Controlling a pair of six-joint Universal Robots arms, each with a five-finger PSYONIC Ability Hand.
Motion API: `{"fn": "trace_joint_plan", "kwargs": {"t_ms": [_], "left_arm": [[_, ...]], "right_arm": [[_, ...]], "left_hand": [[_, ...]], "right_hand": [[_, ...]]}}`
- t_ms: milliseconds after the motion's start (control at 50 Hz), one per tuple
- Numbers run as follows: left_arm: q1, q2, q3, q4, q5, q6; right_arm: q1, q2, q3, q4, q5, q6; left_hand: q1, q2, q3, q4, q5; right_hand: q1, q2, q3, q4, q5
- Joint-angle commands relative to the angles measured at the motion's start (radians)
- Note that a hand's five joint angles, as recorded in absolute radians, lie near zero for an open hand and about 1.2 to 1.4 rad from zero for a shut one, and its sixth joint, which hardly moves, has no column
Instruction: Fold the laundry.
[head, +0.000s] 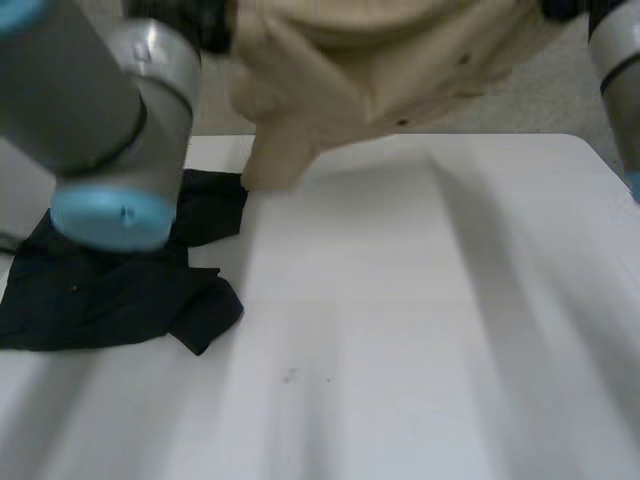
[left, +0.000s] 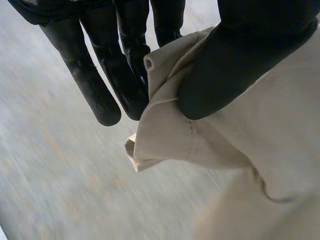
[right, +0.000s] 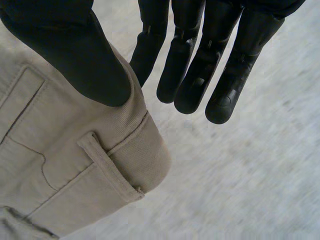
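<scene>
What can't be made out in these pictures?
- Head view: the beige garment is cut off by the edge, so its full shape is unknown.
- Head view: the left arm covers part of the dark garment; its type is unclear.
- Wrist views: it runs past the edges too.

White table (head: 430, 300): middle and right side open, broad lane front to back. Black garment (head: 110, 290) crumpled at left, blocking that side. Left arm (head: 100, 110) looms above it. Beige trousers (head: 370, 70) hang over far edge, lowest fold dipping just beside black garment. Right arm (head: 615, 60) at far right edge.
</scene>
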Motion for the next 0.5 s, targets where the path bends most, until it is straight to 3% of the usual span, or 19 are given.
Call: {"fn": "trace_joint_plan", "kwargs": {"t_ms": [20,140,280,400,500], "left_arm": [[-0.004,0.038,-0.376,0.028,-0.001,-0.005],[-0.012,0.038,-0.595,0.037,0.001,-0.003],[-0.030,0.041,-0.767,0.029,-0.005,0.011],[-0.062,0.112,-0.830,0.005,-0.005,0.012],[-0.058,0.172,-0.827,0.000,-0.001,-0.002]], "right_arm": [[-0.040,-0.027,0.236,0.108,-0.064,-0.014],[-0.088,-0.027,0.460,0.168,-0.129,-0.076],[-0.135,-0.027,0.640,0.170,-0.137,-0.210],[-0.151,-0.035,0.717,0.168,-0.140,-0.233],[-0.166,-0.068,0.758,0.167,-0.159,-0.234]], "left_hand": [[0.271,0.197,0.203,0.196,0.237],[0.271,0.197,0.203,0.196,0.237],[0.260,0.186,0.192,0.185,0.226],[-0.417,-0.491,-0.485,-0.492,-0.451],[-0.603,-0.677,-0.671,-0.678,-0.637]], "right_hand": [[0.413,0.225,0.219,0.208,0.225],[0.413,0.225,0.219,0.208,0.225],[0.413,0.225,0.219,0.208,0.225],[0.413,0.225,0.219,0.208,0.225],[0.413,0.225,0.219,0.208,0.225]]}}
